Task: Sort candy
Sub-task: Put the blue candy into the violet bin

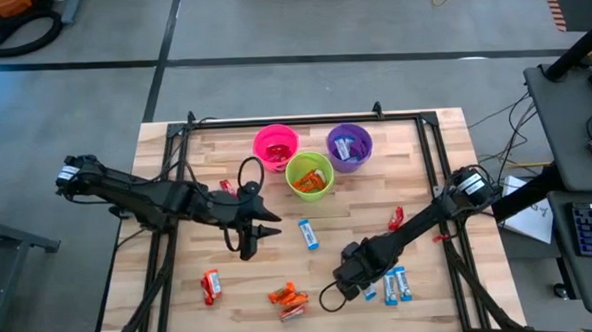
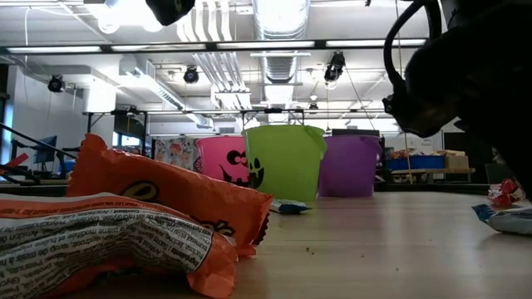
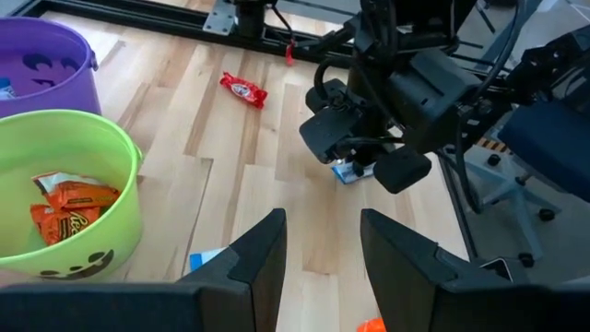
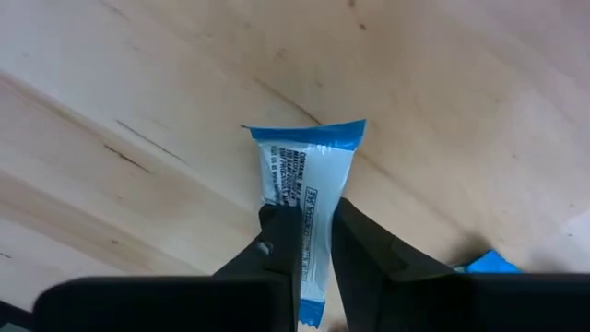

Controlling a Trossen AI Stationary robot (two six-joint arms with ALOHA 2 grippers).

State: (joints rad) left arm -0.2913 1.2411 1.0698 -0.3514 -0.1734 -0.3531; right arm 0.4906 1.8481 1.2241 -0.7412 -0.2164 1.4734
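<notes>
At near-right part of wooden table (image 1: 377, 197), right gripper (image 4: 312, 242) is down on blue-and-white candy (image 4: 305, 180), fingers pinched on wrapper; candy lies on wood, lower end showing between fingers. Print on wrapper too small to read. Left gripper (image 3: 321, 251) hovers mid-table, fingers apart, empty. Green cup (image 1: 309, 175) holds orange candies (image 3: 69, 208); lettering only partly visible. Pink cup (image 1: 275, 145) and purple cup (image 1: 349, 146) beside it. Loose red, orange, blue candies scattered on planks. Low view: orange wrapper fills foreground, ceiling lights behind.
</notes>
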